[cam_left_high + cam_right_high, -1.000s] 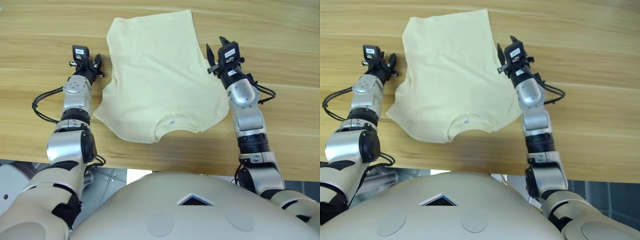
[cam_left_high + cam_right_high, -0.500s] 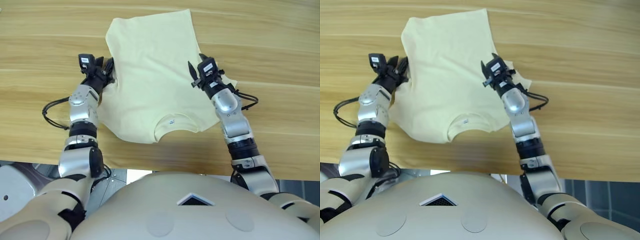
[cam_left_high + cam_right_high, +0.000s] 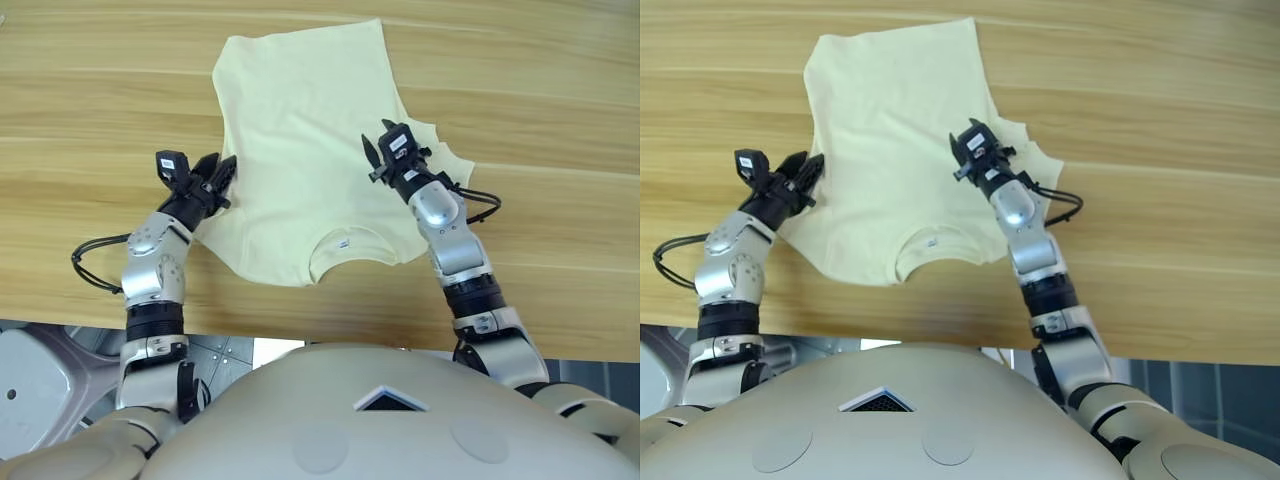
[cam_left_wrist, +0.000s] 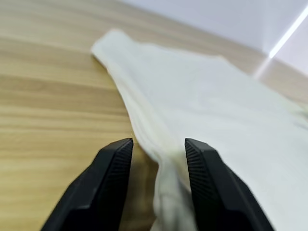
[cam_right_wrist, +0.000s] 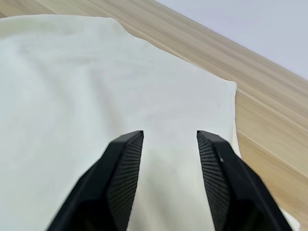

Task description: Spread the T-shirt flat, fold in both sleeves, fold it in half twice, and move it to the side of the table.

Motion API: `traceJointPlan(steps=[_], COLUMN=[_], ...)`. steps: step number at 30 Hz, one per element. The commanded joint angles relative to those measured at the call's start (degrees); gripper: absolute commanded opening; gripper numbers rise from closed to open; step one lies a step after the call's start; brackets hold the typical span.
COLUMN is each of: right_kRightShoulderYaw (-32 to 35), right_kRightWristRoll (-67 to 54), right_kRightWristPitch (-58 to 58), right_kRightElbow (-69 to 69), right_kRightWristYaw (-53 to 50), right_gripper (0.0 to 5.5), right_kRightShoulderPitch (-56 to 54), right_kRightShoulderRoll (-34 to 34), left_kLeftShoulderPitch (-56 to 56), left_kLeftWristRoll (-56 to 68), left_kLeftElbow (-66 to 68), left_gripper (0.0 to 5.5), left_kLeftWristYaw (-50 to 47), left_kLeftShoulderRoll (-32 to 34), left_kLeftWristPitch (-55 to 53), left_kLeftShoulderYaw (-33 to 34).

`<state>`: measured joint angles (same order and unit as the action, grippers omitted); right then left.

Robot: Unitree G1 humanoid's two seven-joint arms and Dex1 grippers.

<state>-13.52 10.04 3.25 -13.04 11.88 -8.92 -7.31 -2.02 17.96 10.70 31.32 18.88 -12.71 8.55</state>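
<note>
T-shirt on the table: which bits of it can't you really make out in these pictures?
- T-shirt collar tag, eye views: too small to read.
- Right sleeve, eye views: partly covered by the right arm.
- Cloth fold, left wrist view: blurred between the open left fingers; touching or not, unclear.
- Right fingers, right wrist view: open over the cloth, but their height above it can't be judged.

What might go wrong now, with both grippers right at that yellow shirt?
1. The left gripper, open, straddles the bunched side edge of the T-shirt; closing there may pinch several layers and drag the whole shirt.
2. The right gripper, open, sits over flat cloth inward of the right sleeve, so it might grab the body instead.
</note>
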Motion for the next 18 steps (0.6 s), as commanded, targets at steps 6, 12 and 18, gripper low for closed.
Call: traceJointPlan(steps=[6, 12, 18], right_kRightShoulderYaw=[0.83, 1.77, 2.98], right_kRightWristRoll=[-1.43, -2.30, -3.59], right_kRightWristPitch=[3.72, 5.30, 7.03], right_kRightElbow=[6.62, 9.70, 12.76], right_kRightWristYaw=[0.92, 0.79, 0.52], right_gripper=[2.04, 2.04, 2.04], right_kRightShoulderPitch=[-1.37, 0.54, 2.30], right_kRightShoulderRoll=[1.21, 0.93, 1.50], left_kLeftShoulderPitch=[-1.23, -1.80, -2.97], left_kLeftWristRoll=[-6.41, -4.50, -3.56], left_kLeftElbow=[-7.28, -8.44, -9.00], left_gripper=[2.00, 2.00, 2.00], left_kLeftWristYaw=[-9.11, -14.87, -17.06], left_kLeftShoulderRoll=[4.26, 1.60, 0.33], left_kLeftWristPitch=[-21.57, -27.30, -29.06], left_kLeftShoulderYaw=[-3.07, 1.26, 3.07])
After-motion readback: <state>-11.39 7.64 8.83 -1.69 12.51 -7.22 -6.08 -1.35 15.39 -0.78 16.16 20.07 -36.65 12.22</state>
